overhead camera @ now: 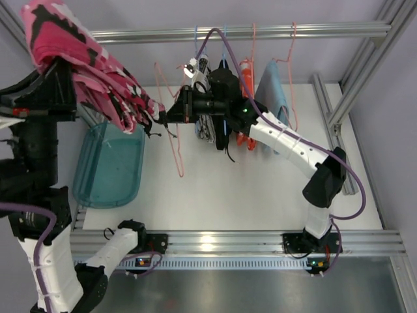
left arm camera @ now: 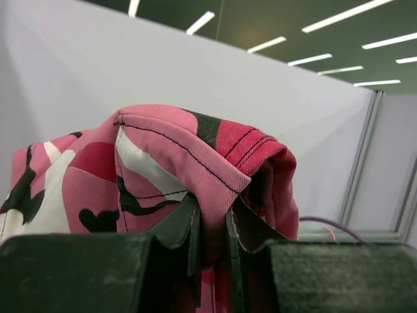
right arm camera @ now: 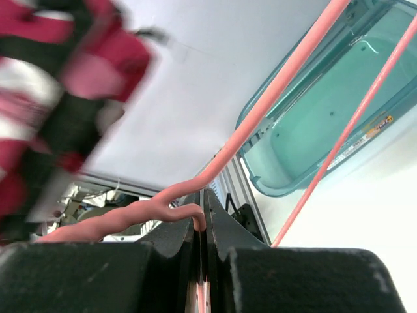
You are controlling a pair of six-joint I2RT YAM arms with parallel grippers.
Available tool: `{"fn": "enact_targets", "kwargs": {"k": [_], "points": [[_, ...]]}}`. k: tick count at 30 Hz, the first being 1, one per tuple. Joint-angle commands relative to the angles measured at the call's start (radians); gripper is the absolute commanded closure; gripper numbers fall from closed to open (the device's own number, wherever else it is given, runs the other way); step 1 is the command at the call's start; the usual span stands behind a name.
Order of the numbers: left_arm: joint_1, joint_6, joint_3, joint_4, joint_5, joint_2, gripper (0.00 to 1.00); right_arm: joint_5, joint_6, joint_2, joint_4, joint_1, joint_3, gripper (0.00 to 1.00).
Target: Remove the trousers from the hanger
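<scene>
Shows pink trousers [overhead camera: 88,68] in a bunched fold, printed with black and white patches, with dark stitching along one seam. Held high at the far left of the top view, draping down to the right, loose end just beside the pink wire hanger [overhead camera: 174,140]; touching or not, cannot tell. Pinched in the left gripper [left arm camera: 212,228], jaws narrowed onto a fold of the cloth. Clamps the hanger's twisted neck in the right gripper [overhead camera: 163,117], jaws pressed tight on the wire, hanger tilted over the white table [overhead camera: 228,195]. Behind that arm, more clothes on hangers under the metal rail [overhead camera: 273,30]: white trousers with dense black print [overhead camera: 203,130], mostly hidden, and a light blue garment [overhead camera: 273,88]. Below the pink trousers, a translucent teal bin [overhead camera: 98,173] flat on the table, its floor and a small label on show in the right wrist view.
</scene>
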Motion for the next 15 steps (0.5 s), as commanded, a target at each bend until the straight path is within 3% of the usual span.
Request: {"fn": "enact_targets", "kwargs": {"k": [1, 6, 10, 15], "points": [[0.011, 0.066, 0.058, 0.197, -0.081, -0.046, 1.00, -0.008, -0.035, -0.002, 0.001, 0.007, -0.001, 1.00], [0.077, 0.141, -0.030, 0.128, -0.126, -0.146, 1.00, -0.017, -0.057, -0.015, 0.004, 0.016, -0.001, 1.00], [0.149, 0.223, -0.132, 0.033, -0.245, -0.247, 1.00, -0.017, -0.075, -0.038, -0.002, 0.024, -0.004, 1.00], [0.147, 0.402, -0.339, -0.044, -0.415, -0.398, 1.00, -0.019, -0.110, -0.071, -0.013, 0.036, -0.014, 1.00]]}}
